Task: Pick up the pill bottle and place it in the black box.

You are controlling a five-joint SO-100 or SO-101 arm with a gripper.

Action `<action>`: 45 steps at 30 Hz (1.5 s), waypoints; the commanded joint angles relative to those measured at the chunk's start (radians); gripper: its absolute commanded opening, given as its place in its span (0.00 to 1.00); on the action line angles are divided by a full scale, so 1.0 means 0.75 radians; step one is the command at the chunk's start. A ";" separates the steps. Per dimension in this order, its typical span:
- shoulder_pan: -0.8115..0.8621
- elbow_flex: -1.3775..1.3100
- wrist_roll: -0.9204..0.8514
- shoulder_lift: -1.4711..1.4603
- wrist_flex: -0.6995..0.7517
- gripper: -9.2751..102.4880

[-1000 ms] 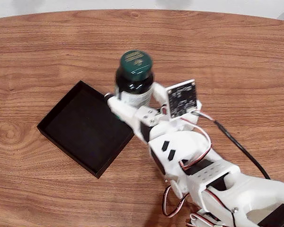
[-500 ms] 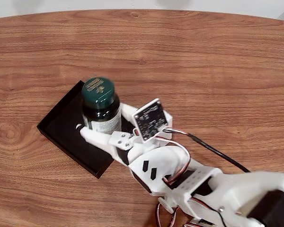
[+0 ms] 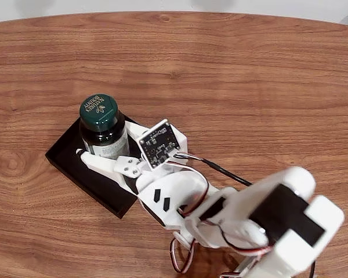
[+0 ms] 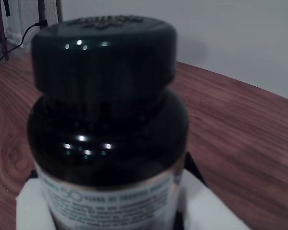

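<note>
Pill bottle (image 3: 102,128) stands upright between the white fingers (image 3: 95,163) of the end effector (image 3: 98,149), which is clamped on its labelled body below the green cap (image 3: 98,111); gripping low leaves cap and shoulder clear. Directly beneath the end effector lies the black box (image 3: 69,163), so the bottle is over the box interior, judged ready for lowering; whether its base touches the floor cannot be told. Around the end effector the wooden tabletop (image 3: 249,87) is bare. In the wrist view a pale wall (image 4: 240,33) stands beyond the bottle.
</note>
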 commanded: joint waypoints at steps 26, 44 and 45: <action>0.135 -0.595 0.018 -0.679 -0.378 0.26; 0.135 -0.554 -0.004 -0.669 -0.219 0.26; 0.131 -0.550 -0.004 -0.675 -0.219 0.26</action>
